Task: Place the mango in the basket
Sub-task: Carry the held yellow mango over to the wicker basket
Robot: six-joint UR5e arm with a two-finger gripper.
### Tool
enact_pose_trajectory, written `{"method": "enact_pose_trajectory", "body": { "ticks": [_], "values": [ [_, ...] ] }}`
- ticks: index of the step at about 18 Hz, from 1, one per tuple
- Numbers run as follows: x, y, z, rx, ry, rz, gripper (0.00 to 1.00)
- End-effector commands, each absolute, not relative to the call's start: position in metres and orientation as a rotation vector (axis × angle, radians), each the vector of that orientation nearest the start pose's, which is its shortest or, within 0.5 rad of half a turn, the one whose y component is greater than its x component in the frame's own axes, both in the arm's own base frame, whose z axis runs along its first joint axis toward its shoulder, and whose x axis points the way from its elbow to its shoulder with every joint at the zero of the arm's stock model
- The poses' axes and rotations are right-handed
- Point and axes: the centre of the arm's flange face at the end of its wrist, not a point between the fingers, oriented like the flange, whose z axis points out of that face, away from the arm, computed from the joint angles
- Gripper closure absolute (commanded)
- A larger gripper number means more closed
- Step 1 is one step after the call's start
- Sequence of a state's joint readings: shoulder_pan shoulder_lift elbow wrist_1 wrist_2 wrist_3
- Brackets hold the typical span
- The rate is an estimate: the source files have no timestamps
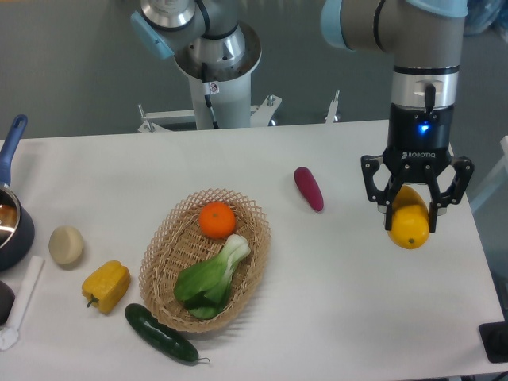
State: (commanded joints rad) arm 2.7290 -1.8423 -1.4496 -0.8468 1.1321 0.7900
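Right now, from my remote seat, I see 2 robot arms over a white table [333, 317], viewed by 1 fixed camera looking down from the front. I use the basket [159, 274], an oval wicker one lying left of the table's middle, as my landmark.

Well to the right of the basket, and a little farther back, the gripper [410, 213] hangs pointing down at a slant. Its 2 fingers are pinching the mango [409, 226], a smooth yellow-orange fruit. The mango's long axis runs roughly up and down between the fingers, and its rounded lower end pokes out below the fingertips. It looks lifted off the table, though I cannot be certain of the gap from this view.

Inside the basket, an orange [217, 220] sits at the far end and a leafy green bok choy [208, 279] fills the middle and near end. Just left of the basket lies a yellow bell pepper [105, 286], and a dark green cucumber [161, 334] touches or nearly touches the basket's near rim. Between the basket and the gripper, toward the back, lies a small purple sweet potato [309, 188].

My judgement: the coming move is a carry leftward and slightly toward the camera. The basket has little bare floor, so the mango may land on the greens.
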Motion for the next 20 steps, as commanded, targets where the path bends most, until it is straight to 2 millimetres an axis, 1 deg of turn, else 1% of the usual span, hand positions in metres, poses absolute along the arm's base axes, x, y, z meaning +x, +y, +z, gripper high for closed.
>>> {"method": "enact_pose_trajectory", "body": {
  "ticks": [2,4,6,9,12,13,14,15,17,20],
  "values": [
    [-0.508,0.417,0.487,-2.445,-0.286,0.283,0.67],
    [-0.503,0.423,0.491,-2.442,-0.272,0.278,0.67],
    [-0.496,0.427,0.485,-2.452,-0.265,0.258,0.67],
    [-0.490,0.434,0.484,-2.456,-0.258,0.252,0.67],
    [-0.485,0.443,0.476,-2.454,-0.346,0.200,0.67],
    [-0.481,0.448,0.470,-2.452,-0.381,0.171,0.67],
    [-0.477,0.464,0.454,-2.461,-0.407,0.127,0.67],
    [-0.472,0.476,0.445,-2.468,-0.404,0.104,0.67],
    [-0.467,0.489,0.430,-2.486,-0.390,0.075,0.67],
    [-0.430,0.515,0.411,-2.545,-0.325,0.056,0.67]
  ]
}}
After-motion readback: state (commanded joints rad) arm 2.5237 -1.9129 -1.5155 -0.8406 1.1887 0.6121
